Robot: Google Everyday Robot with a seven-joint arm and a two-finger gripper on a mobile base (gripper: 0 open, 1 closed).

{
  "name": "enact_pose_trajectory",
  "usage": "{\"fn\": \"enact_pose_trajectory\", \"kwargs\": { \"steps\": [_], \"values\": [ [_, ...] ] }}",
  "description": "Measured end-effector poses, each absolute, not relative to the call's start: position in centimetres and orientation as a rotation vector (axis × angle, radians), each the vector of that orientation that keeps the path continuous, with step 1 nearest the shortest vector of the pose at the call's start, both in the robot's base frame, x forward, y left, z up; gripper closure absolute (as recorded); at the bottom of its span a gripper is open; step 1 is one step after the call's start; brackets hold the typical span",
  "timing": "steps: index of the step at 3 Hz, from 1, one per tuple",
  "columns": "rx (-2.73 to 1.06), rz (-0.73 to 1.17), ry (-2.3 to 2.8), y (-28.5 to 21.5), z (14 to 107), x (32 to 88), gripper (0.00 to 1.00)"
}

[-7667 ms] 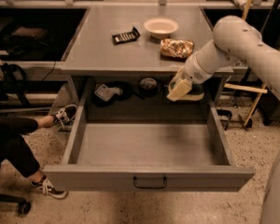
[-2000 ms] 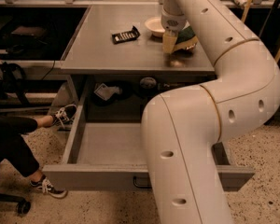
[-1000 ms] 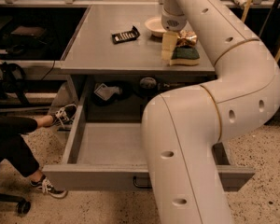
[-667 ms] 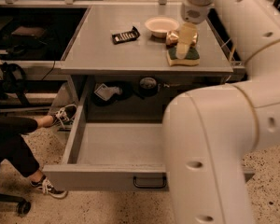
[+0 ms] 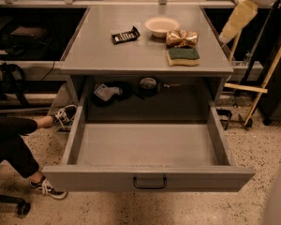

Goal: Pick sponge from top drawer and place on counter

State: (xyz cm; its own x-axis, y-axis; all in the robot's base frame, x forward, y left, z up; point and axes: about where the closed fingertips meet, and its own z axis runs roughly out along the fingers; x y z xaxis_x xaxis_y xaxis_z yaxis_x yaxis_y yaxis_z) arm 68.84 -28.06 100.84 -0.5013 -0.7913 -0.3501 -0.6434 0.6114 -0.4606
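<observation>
The sponge [image 5: 183, 56], dark green top over yellow foam, lies flat on the grey counter [image 5: 107, 50] near its front right, just in front of a gold snack bag [image 5: 181, 38]. The top drawer [image 5: 145, 146] is pulled fully out and its inside is bare; its black handle [image 5: 150, 182] faces me. My gripper [image 5: 235, 21], cream-coloured, hangs in the air at the top right, beyond the counter's right edge, apart from the sponge and holding nothing.
A white bowl [image 5: 162, 26] and a black flat object [image 5: 125, 34] sit on the counter's back half. Dark items [image 5: 107, 92] lie on the shelf under the counter. A person's leg and sneakers [image 5: 61, 116] are at left. Wooden poles [image 5: 264, 78] lean at right.
My arm has pulled away from over the counter, up and to the right. The sponge, earlier under the gripper, now lies free on the counter.
</observation>
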Motion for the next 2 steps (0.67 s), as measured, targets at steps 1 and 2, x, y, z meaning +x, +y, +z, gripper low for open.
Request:
{"fn": "enact_pose_trajectory", "kwargs": {
  "steps": [1, 2],
  "values": [
    [-1.045, -0.375, 2.294, -28.42, 102.68, 66.55, 0.0],
    [-1.048, -0.374, 2.295, -28.38, 102.63, 66.54, 0.0]
  ]
}}
